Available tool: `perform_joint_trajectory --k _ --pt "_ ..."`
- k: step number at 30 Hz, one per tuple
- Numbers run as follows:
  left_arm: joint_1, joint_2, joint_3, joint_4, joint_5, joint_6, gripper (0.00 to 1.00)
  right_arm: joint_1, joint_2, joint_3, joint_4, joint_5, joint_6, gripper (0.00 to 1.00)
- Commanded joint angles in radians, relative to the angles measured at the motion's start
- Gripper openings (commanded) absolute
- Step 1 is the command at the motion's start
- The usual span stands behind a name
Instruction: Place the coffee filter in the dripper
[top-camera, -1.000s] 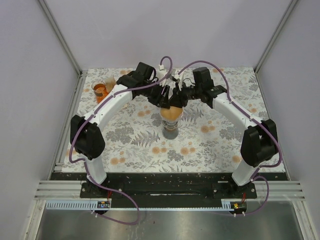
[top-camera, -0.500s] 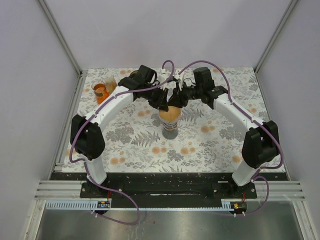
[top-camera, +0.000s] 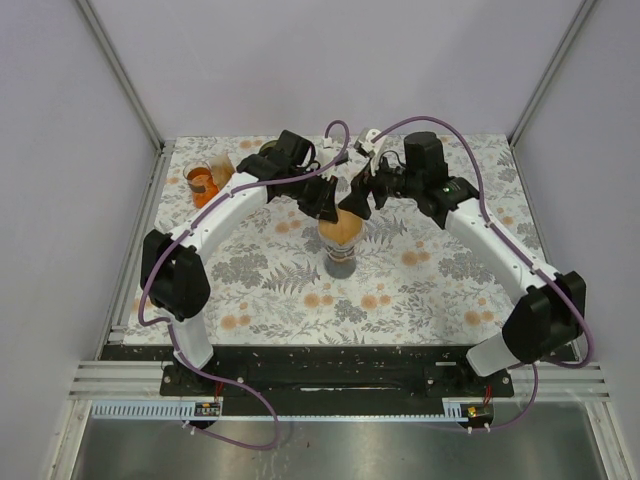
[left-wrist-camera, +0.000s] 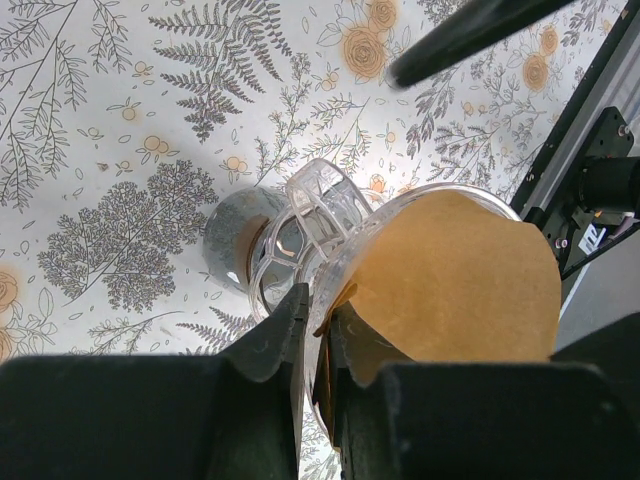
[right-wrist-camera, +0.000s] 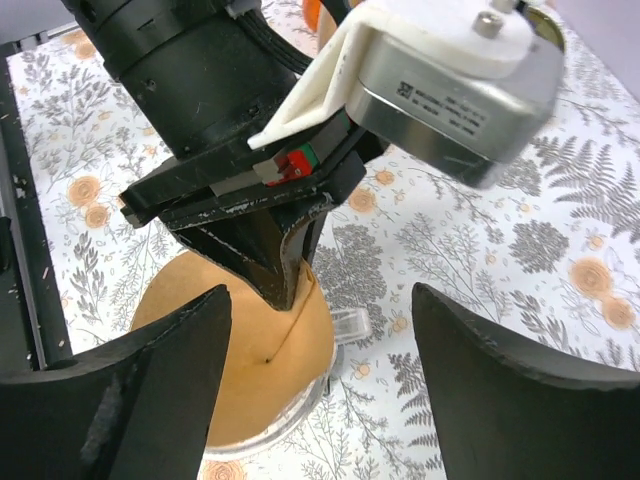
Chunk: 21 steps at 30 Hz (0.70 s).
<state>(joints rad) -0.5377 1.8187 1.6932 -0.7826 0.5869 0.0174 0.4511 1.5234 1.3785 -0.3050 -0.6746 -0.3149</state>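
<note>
Brown paper fills the middle of the scene: the coffee filter (left-wrist-camera: 450, 280) stands in the mouth of the dripper (left-wrist-camera: 312, 205), a see-through plastic funnel with a small side handle, set on a darker base near the centre of the flowered tablecloth (left-wrist-camera: 120, 150). The paper rises well above the rim and bulges like a dome, so it looks lodged in the opening but not pressed down into the cone.

The left gripper (left-wrist-camera: 318, 320) reaches in from the far left and pinches the filter's edge between its two fingers, clamped thin on the paper just above the rim. The right gripper (top-camera: 358, 196) hangs just to the far right of the filter with its fingers spread wide, touching nothing. An orange cup (top-camera: 203, 181) stands well apart in the far left corner.

By my reading the step in hand is the seating of the filter: it is over and partly inside the funnel, but not yet let go. The next move likely calls for the left fingers to part without dragging the light paper back out. The spread right fingers could then nudge the dome down until it lies against the funnel wall. The funnel sits on a narrow base, so a sideways push could tip it.
</note>
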Motion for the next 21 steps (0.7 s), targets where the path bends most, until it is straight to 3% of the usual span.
perform_joint_trajectory --k 1,3,7,12,21 --pt "-0.004 -0.038 0.014 0.04 -0.042 -0.005 0.0 0.005 -0.086 -0.029 0.003 0.143 0.069 0.82" --pt "-0.004 -0.039 0.011 0.046 -0.035 -0.008 0.01 0.004 -0.106 -0.033 -0.029 0.216 0.127 0.84" --pt "-0.005 -0.044 0.019 0.048 -0.033 -0.004 0.19 0.006 -0.101 -0.025 -0.13 0.338 0.282 0.87" --pt "-0.005 -0.045 0.031 0.048 -0.013 0.0 0.32 0.006 -0.103 -0.076 -0.118 0.256 0.41 0.92" --pt "-0.018 -0.033 0.051 0.068 -0.006 0.009 0.38 0.011 -0.077 -0.082 -0.088 0.241 0.416 0.84"
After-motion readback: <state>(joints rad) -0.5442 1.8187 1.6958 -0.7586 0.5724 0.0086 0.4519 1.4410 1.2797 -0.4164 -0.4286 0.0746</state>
